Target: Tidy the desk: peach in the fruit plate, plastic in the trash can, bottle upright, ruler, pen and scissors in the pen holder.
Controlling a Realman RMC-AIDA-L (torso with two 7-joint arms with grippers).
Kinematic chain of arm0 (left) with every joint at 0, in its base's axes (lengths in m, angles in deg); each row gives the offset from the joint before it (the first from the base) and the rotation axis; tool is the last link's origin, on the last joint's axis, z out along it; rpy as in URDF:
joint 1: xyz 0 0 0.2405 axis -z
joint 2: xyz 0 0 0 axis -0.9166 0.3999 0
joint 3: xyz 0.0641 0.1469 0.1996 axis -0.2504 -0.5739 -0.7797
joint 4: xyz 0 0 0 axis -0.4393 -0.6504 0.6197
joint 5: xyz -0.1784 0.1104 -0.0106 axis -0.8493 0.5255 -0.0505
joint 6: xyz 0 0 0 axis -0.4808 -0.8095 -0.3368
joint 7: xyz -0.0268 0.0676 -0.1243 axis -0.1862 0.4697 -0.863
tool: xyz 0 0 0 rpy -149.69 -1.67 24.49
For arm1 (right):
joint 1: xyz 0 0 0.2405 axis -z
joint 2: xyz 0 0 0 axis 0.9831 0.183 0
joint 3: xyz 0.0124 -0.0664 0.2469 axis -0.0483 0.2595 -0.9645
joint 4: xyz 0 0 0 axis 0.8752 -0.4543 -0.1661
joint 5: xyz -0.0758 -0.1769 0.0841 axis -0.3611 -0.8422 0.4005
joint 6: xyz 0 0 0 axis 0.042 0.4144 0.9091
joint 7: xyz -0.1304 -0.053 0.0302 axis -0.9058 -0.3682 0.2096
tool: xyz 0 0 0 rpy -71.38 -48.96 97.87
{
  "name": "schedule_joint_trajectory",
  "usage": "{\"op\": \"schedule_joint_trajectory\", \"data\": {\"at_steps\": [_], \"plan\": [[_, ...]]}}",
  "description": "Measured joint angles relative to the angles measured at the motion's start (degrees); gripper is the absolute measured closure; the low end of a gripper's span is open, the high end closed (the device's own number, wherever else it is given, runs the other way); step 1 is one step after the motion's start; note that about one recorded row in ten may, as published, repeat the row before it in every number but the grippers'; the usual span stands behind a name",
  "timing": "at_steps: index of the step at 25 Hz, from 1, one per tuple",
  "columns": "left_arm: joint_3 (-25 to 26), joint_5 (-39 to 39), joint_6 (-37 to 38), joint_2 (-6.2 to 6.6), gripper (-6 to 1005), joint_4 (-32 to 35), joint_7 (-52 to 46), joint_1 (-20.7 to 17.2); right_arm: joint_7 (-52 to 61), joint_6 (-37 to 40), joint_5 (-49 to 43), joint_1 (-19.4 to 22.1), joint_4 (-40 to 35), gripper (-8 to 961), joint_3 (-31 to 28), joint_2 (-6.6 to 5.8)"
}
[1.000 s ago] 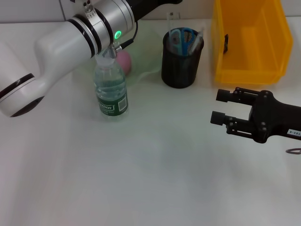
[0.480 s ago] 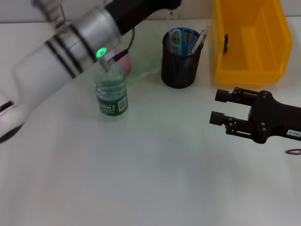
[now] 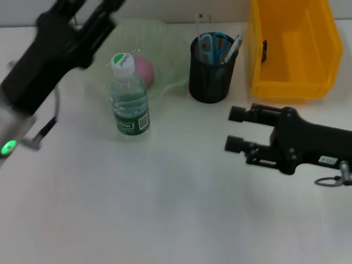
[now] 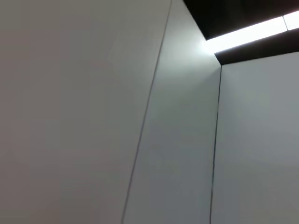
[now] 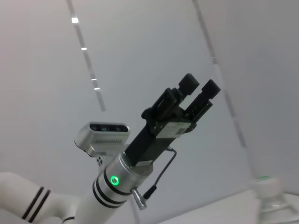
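The water bottle (image 3: pixel 129 99) stands upright, apart from the left gripper (image 5: pixel 198 87), which has lifted away, fingers slightly apart.

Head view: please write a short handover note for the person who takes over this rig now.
Left claw: lifted above the far left of the desk, holding nothing.
Right claw: open and empty, well above the desk in front of the trash can.
Bottle: stands upright, cap on.
Peach: lies in the fruit plate.
Scissors, pen and ruler: all in the pen holder.
Left to do: probably only to check the plastic. A small dark thing lies in the trash can, but I cannot tell what it is.
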Motion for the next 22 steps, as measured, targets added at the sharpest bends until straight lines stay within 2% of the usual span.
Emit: {"op": "schedule_joint_trajectory", "data": {"at_steps": [1,2,6,10,11,22], "plan": [[0.0,0.0,0.0,0.0,396,0.0,0.0,0.0,-0.8,-0.1,0.0,-0.4,0.9,310,0.9,0.01],[1.1,0.0,5.7,0.53,396,-2.1,2.9,-4.6,-1.7,-0.2,0.0,-0.8,1.9,310,1.8,0.07],[3.2,0.0,11.5,0.67,397,-8.4,5.8,-7.5,-4.9,-0.5,0.0,-1.8,4.8,310,3.4,0.26],[4.7,0.0,13.7,0.61,398,-11.9,6.9,-7.8,-6.5,-0.5,0.0,-2.1,6.1,311,3.1,0.35],[6.2,0.0,16.1,0.52,398,-15.3,7.9,-7.9,-6.7,-0.5,0.0,-2.1,6.2,311,3.1,0.37],[6.3,0.0,16.2,-0.03,400,-16.0,11.6,-6.4,-8.6,-0.4,-0.4,-0.3,6.8,311,3.7,0.47]]}}
